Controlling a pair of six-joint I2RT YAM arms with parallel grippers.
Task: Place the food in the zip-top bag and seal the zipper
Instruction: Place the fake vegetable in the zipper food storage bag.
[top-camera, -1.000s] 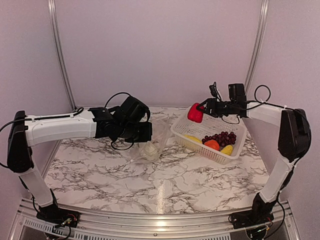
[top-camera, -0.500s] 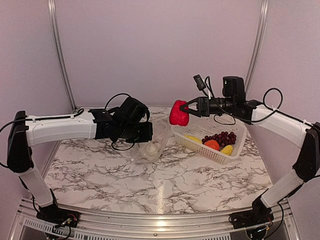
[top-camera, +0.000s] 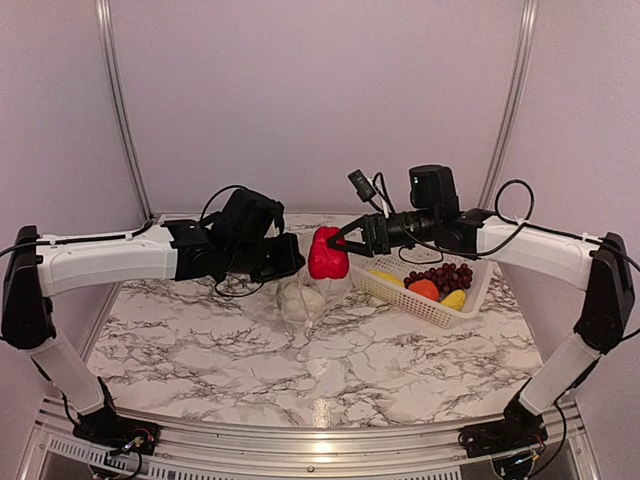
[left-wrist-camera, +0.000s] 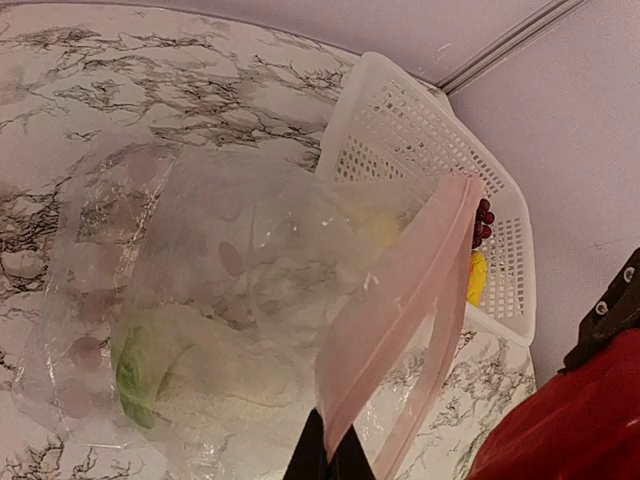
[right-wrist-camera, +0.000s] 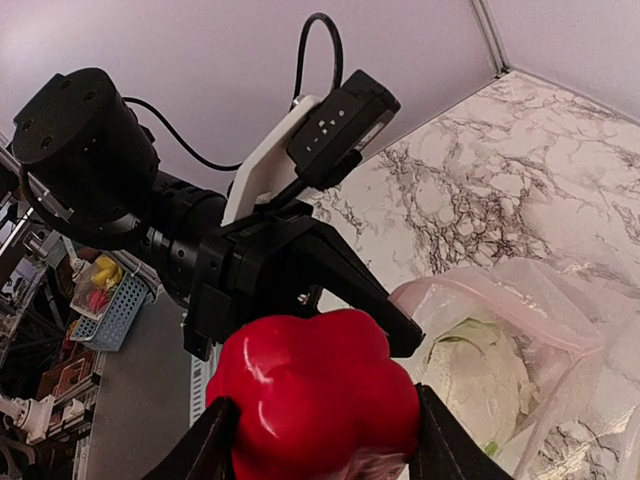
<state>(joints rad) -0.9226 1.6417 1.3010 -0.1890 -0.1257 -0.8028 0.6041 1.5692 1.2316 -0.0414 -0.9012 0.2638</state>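
Note:
My right gripper (top-camera: 338, 247) is shut on the red pepper (top-camera: 326, 254) and holds it in the air just above the mouth of the clear zip-top bag (top-camera: 303, 298). The pepper fills the lower middle of the right wrist view (right-wrist-camera: 315, 395). My left gripper (top-camera: 292, 262) is shut on the bag's pinkish zipper edge (left-wrist-camera: 400, 310) and holds the mouth open and lifted. The white cauliflower with green leaves (left-wrist-camera: 190, 365) lies inside the bag; it also shows in the right wrist view (right-wrist-camera: 485, 375). The grape bunch (top-camera: 441, 276), an orange piece (top-camera: 424, 289) and yellow pieces (top-camera: 455, 298) lie in the basket.
The white perforated basket (top-camera: 465, 310) stands at the right on the marble table (top-camera: 300, 370), just right of the bag. The basket's rim (left-wrist-camera: 385, 85) is behind the bag in the left wrist view. Walls and metal posts enclose the back.
My right gripper has carried the red pepper leftward from over the basket to just above the bag's mouth. My left gripper has lifted the bag's edge slightly.

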